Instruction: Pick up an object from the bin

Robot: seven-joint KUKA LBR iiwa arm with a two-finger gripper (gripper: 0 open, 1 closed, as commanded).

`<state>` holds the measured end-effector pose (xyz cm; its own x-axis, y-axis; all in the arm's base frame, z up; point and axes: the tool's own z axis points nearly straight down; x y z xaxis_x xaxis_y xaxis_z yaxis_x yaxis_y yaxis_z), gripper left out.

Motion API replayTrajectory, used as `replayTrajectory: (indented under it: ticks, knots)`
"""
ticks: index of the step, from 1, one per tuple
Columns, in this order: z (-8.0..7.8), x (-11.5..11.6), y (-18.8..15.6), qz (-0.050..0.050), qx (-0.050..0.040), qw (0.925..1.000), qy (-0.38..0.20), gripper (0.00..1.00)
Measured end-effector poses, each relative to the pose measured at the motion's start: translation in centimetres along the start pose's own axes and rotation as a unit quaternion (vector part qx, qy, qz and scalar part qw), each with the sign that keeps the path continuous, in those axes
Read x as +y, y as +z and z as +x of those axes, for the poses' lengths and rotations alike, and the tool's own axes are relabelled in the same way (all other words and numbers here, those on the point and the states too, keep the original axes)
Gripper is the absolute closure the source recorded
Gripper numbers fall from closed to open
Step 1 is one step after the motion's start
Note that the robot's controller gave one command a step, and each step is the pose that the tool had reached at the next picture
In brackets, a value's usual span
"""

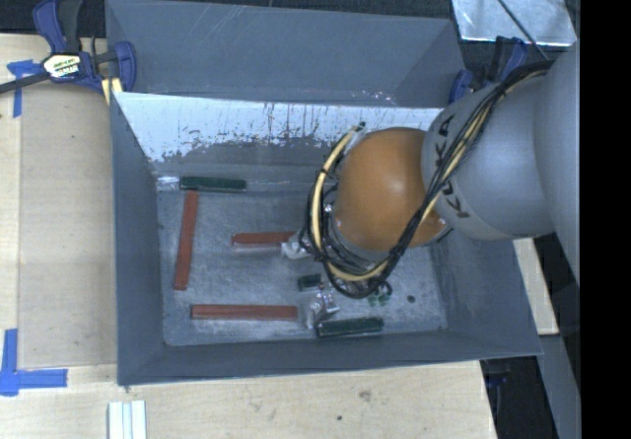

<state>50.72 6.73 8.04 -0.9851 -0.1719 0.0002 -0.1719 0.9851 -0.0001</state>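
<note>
Camera view: below the orange cover (380, 192), the jaws sit by the left end of a dark green stick (350, 327) lying left-to-right, lower centre. Their spread cannot be told.

From my station, the only lettering I can read is the black KUKA brand on the grey arm (493, 171), near the right wall of the bin (276, 52) and partly crossed by cables (463, 126).
</note>
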Motion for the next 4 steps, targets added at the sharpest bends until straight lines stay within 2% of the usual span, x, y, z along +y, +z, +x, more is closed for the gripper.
replayTrajectory:
  ticks: [1,2,3,4]
  knots:
    - [0.2,3.4,-1.6,0.001,-0.0013,0.9994,0.034,0.00]
    - [0.3,2.3,-0.4,-0.002,-0.0011,0.9987,0.051,0.00]
    - [-1.7,-3.0,0.2,-0.002,-0.0152,0.9998,-0.015,1.00]
    - [-1.7,-3.0,0.2,-0.002,-0.0152,0.9998,-0.015,1.00]
